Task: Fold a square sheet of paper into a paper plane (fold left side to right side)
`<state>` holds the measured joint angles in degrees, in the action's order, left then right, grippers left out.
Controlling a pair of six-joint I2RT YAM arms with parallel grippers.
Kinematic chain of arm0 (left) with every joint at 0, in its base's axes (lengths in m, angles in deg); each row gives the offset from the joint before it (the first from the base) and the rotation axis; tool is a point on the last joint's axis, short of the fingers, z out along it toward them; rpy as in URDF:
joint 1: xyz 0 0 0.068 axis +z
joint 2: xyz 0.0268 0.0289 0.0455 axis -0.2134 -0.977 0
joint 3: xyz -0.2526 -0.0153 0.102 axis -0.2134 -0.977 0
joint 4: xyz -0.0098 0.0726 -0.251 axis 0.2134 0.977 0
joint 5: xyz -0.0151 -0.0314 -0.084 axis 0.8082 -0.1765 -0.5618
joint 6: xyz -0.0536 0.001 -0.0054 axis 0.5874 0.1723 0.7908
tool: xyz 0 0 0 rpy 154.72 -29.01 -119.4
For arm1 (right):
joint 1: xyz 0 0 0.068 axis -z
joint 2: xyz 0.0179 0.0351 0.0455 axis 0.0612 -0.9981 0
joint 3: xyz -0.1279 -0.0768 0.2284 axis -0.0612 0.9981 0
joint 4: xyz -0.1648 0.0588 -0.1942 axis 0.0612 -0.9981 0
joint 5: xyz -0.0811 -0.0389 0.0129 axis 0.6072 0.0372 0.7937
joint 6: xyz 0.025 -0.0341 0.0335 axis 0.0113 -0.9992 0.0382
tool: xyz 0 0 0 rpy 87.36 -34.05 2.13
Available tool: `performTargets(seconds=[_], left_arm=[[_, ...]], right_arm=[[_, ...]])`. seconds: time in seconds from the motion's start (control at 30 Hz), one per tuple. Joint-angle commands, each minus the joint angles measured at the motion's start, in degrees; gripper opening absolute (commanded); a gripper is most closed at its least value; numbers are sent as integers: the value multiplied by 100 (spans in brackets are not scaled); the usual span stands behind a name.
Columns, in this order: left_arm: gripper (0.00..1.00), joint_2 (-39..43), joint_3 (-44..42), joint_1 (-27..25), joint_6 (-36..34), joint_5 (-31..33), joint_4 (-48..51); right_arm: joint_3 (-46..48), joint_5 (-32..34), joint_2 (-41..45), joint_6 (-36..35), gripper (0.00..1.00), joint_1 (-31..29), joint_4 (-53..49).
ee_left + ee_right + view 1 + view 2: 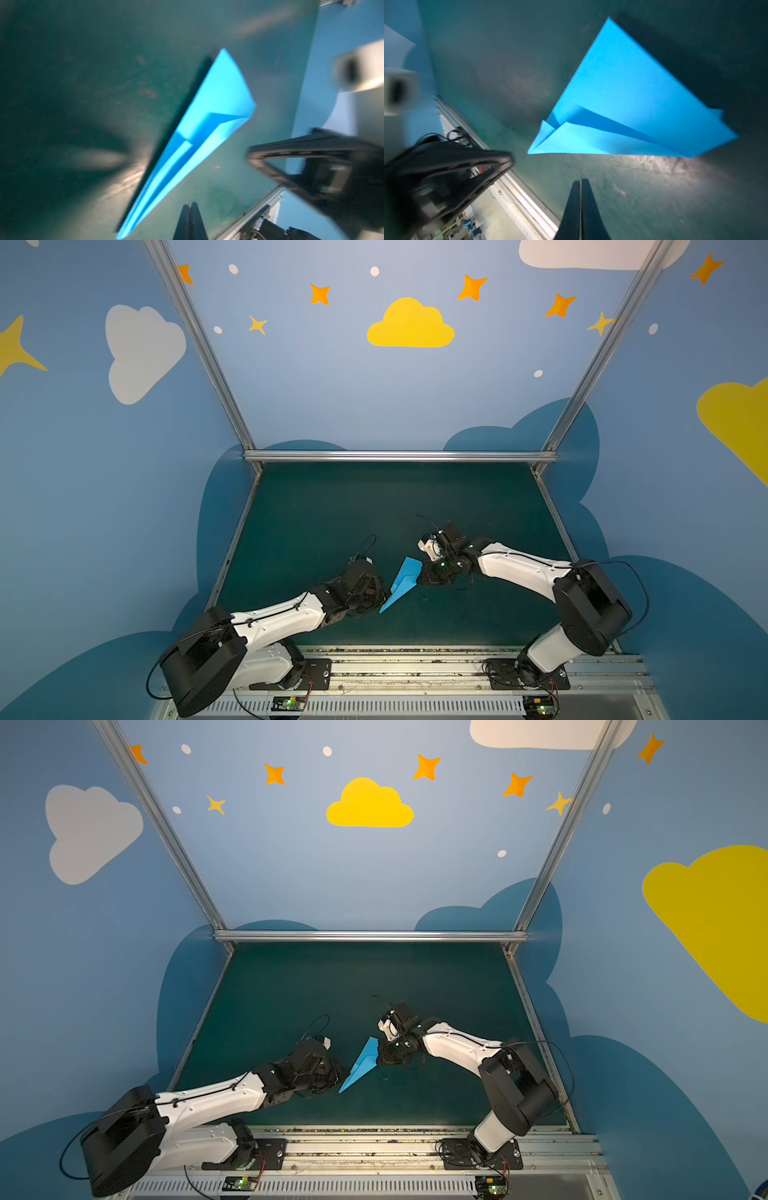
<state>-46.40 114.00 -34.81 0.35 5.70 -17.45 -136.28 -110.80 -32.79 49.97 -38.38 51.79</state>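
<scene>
The painted walls (316,377) closed the cell at 9, 12 and 3 o'clock. Aluminium rails (399,455) edged the dark green mat (374,506) on those 3 sides, and at 6 o'clock the base track (415,672) carried both arms. We saw open mat across the half toward 12 o'clock, while the work crowded the 6 o'clock half.

The left arm (274,620) reached in from 8 o'clock and the right arm (523,568) from 4 o'clock. The left gripper (384,595) stood just beside the paper plane (401,585) at its 9 o'clock side, and the right gripper (424,572) just beside it at 3 o'clock. The plane lay on the mat a little toward 6 o'clock from centre, with its nose toward 7 o'clock and its tail toward 1 o'clock.

In both top views the wrists hid the fingertips. The left wrist view showed that gripper's 2 fingers (184,220) pressed together on nothing, short of the plane. The right wrist view showed the same of its fingers (574,203). Each wrist view also caught the opposite gripper, blurred. Only these close views showed the plane's folded layers along the centre crease and the dark shadow beside 1 wing. They also showed the mat scuffed, with pale glare patches.
</scene>
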Motion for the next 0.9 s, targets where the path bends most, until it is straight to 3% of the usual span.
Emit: performTargets(seconds=[0.0,0.3,0.87], left_arm=[[4,-53,176,-2,-97,-40,160],[4,-791,262,-25,-131,-344,-236],[4,-1287,-111,-32,-96,-362,-665]], right_arm=[[-102,96,-204,141,0,-90,235],[-143,112,-580,184,0,-99,382],[-290,23,-729,257,0,-113,358]])
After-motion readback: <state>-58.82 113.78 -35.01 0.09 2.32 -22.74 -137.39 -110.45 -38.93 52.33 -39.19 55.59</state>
